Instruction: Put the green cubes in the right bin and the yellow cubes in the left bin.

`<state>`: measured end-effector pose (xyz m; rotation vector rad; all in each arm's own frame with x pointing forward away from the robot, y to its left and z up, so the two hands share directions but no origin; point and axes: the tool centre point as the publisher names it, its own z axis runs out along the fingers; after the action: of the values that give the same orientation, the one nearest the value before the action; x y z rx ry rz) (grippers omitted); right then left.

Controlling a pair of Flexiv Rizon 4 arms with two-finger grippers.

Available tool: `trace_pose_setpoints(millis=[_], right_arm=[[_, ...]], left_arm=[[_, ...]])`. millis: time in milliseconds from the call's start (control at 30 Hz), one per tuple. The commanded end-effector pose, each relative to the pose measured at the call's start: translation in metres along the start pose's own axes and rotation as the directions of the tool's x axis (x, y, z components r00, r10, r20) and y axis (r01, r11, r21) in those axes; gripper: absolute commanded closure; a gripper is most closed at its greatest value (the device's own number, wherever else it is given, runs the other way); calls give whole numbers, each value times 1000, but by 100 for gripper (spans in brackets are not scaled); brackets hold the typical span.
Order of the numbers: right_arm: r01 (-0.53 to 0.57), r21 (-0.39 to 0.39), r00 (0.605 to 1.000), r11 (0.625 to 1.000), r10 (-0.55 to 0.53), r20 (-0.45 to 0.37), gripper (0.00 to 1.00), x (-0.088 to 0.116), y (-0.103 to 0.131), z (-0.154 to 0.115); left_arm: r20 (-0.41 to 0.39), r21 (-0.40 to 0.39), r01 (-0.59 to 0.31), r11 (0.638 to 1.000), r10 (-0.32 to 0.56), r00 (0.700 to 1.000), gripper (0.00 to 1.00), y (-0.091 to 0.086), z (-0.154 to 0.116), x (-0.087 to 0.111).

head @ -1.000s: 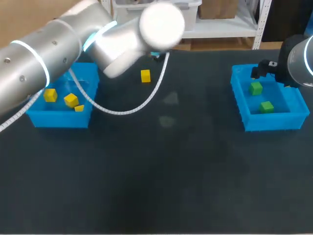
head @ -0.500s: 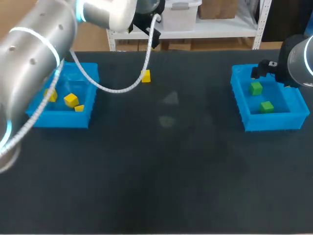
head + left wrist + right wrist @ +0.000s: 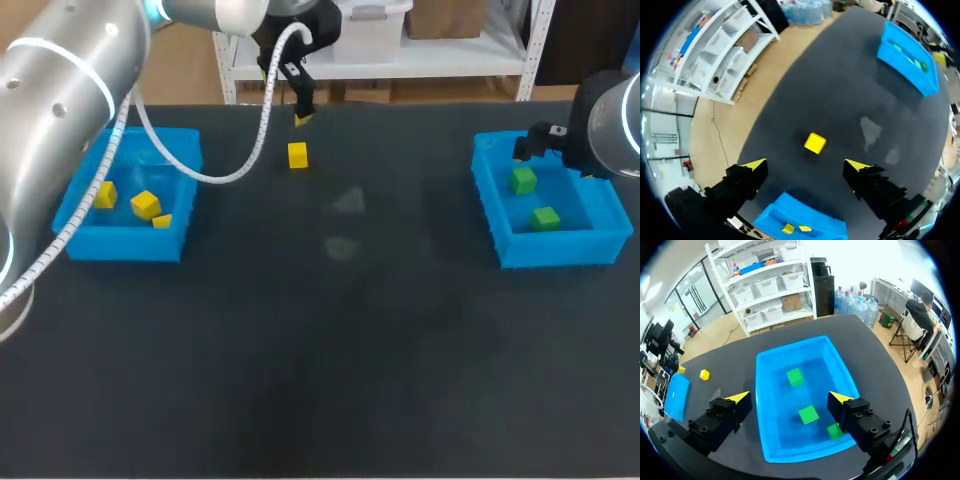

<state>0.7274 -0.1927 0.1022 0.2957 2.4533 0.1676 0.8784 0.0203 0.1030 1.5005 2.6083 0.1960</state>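
The left gripper (image 3: 806, 165) hangs above the far part of the table (image 3: 350, 360). Its jaws are spread wide and nothing is between the yellow tips. 1 loose yellow cube (image 3: 815, 143) lies on the table just ahead of the jaws, roughly in line with the gap between them, and touches neither finger. The left bin (image 3: 812, 220) lies under and behind the jaws, well apart from that cube. In the head view it holds 3 more yellow cubes (image 3: 146, 204).

The right gripper (image 3: 790, 397) hangs over the right bin (image 3: 762, 390) with its jaws wide apart and empty. 3 green cubes (image 3: 795, 377) rest on the bin's floor. 1 is ahead of the gap, 1 (image 3: 808, 414) is nearer, almost between the tips but well below them. The third (image 3: 834, 431) sits beside the finger on that side, partly hidden by it.
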Motion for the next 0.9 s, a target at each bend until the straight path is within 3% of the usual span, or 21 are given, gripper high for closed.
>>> trace_pose_setpoints(millis=[33,300,500,800,900], right_arm=[[-1,-2,1000,1000,1,9,0,2,-1,0],[-1,-2,1000,1000,1,9,0,2,-1,0],[-1,-2,1000,1000,1,9,0,2,-1,0],[-1,-2,1000,1000,1,9,0,2,-1,0],[-1,-2,1000,1000,1,9,0,2,-1,0]], left_arm=[[-216,143,-16,990,47,975,0,-1,2,-3],[-256,185,-44,982,91,962,0,-21,37,-2],[-293,210,-20,977,83,953,0,-26,66,-3],[-278,131,50,990,-11,960,0,-1,89,-9],[-282,144,76,987,-32,959,0,5,96,-12]])
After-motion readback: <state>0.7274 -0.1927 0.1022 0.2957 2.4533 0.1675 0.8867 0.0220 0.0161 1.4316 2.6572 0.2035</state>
